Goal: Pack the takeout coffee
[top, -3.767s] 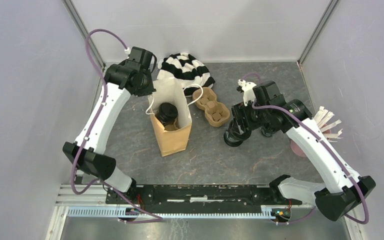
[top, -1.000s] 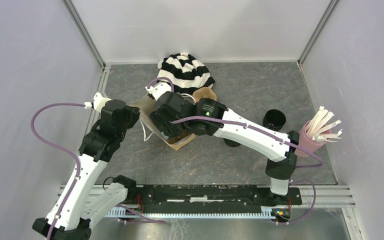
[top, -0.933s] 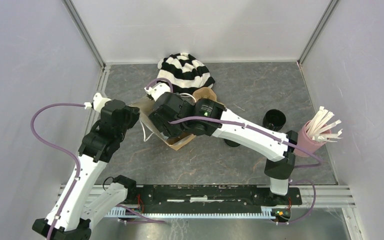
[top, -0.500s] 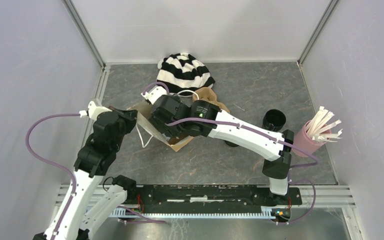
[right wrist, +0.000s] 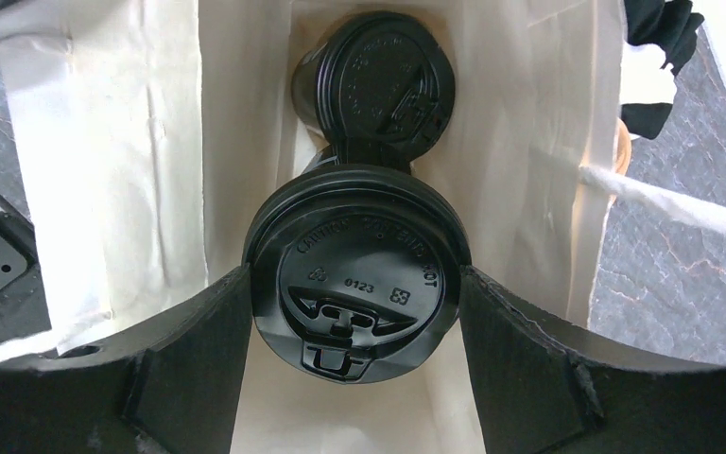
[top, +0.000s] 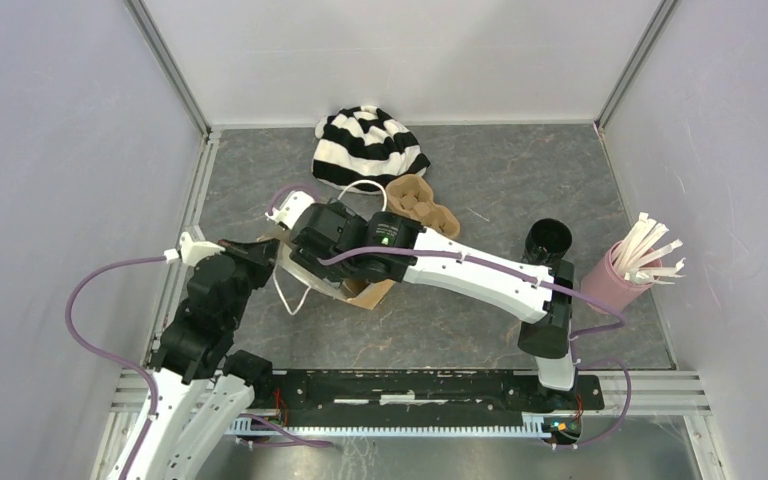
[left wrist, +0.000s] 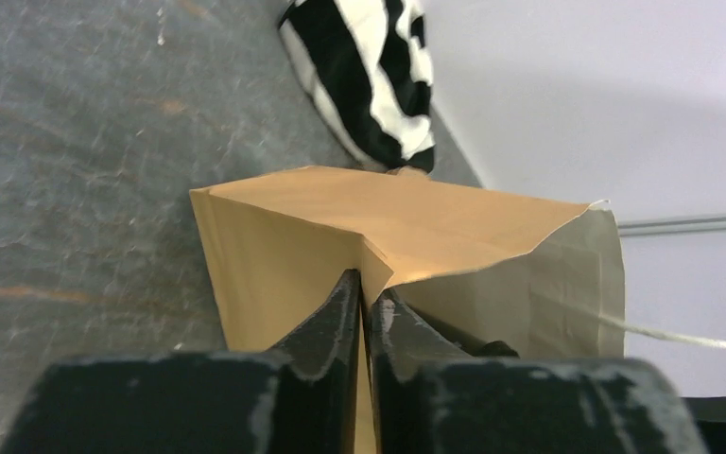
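Two lidded black coffee cups sit inside the brown paper bag [left wrist: 340, 218], one just beyond the other and touching it. The nearer cup [right wrist: 359, 255] is clamped at its lid between the fingers of the right gripper [right wrist: 354, 288], which reaches down through the bag's mouth. The farther cup [right wrist: 373, 80] rests deeper against the pale inner wall. The left gripper [left wrist: 367, 307] has its fingers pressed together on a fold of the bag's upper edge, pinching the paper. The bag stands on the grey desk [top: 480, 170] between the two arms, one white cord handle looping out to the side. Just behind it lies a brown cardboard cup carrier [top: 422, 203], with a black-and-white striped beanie [top: 370, 145] farther back. Well off to the right stand a lone black cup [top: 548, 238] and a pink cup of white sticks [top: 615, 280].
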Robot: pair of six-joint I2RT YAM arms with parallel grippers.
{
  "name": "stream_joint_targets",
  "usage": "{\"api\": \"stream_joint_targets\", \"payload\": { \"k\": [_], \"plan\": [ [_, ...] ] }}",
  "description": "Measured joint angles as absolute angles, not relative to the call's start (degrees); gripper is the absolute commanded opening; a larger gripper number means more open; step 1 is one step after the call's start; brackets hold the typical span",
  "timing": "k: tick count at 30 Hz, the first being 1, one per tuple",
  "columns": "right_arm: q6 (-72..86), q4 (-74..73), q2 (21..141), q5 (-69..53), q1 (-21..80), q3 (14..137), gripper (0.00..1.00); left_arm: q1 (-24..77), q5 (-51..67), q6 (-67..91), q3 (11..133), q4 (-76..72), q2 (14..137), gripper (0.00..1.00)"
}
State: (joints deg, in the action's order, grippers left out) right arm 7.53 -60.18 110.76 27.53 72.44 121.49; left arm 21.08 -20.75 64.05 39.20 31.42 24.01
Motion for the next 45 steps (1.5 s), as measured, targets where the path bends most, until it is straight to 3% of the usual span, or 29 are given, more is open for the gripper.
{"api": "stream_joint_targets", "payload": {
  "k": [4, 7, 16, 20, 26, 36, 45],
  "plan": [
    [6.66, -58.76, 110.76, 26.98, 72.42, 119.2, 0.57, 21.08, -18.15, 63.9, 43.16, 37.63, 26.52, 0.55],
    [6.2, -57.47, 110.76, 26.5, 72.42, 117.03, 0.57, 21.08, -16.12, 62.52, 47.79, 41.71, 27.68, 0.73],
    [5.65, -54.35, 110.32, 23.99, 72.36, 112.31, 0.57, 21.08, -17.91, 50.7, 75.88, 56.55, 37.6, 0.93],
    [5.61, -53.98, 109.84, 23.44, 72.31, 112.22, 0.57, 21.08, -18.87, 44.23, 84.16, 59.46, 47.05, 0.95],
    [5.74, -55.07, 108.01, 22.94, 71.72, 109.91, 0.57, 20.62, -16.58, 39.99, 85.27, 59.55, 57.08, 0.95],
    [5.04, -53.43, 105.36, 22.5, 71.18, 107.04, 0.57, 17.52, -11.84, 38.04, 83.5, 60.86, 57.8, 0.74],
    [3.57, -50.41, 100.2, 20.93, 70.37, 101.65, 0.57, 17.04, -8.4, 35.18, 83.37, 62.87, 55.59, 0.78]
  ]
}}
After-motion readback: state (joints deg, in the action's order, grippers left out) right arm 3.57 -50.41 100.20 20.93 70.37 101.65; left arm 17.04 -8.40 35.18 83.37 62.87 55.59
